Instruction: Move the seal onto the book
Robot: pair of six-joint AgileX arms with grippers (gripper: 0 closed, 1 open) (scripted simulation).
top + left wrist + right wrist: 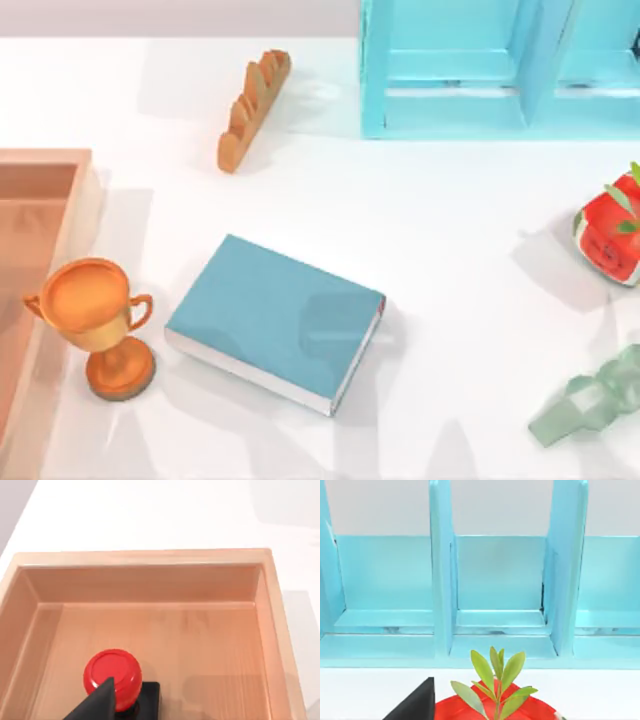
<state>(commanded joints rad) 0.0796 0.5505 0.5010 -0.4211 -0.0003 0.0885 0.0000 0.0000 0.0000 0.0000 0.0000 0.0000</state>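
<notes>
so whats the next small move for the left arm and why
Probably ease the left gripper's finger down around the seal and close on its red knob. The left wrist view shows the seal standing in the wooden tray, right beneath that finger, not yet gripped as far as I can tell. The book lies flat with its cover bare.

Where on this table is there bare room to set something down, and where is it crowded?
Bare white tabletop lies between the teal-blue hardcover book, the light-blue shelf cabinet and the red watermelon-like cube. The book's cover is bare too. It is crowded at the left, where the orange trophy stands against the wooden tray.
</notes>
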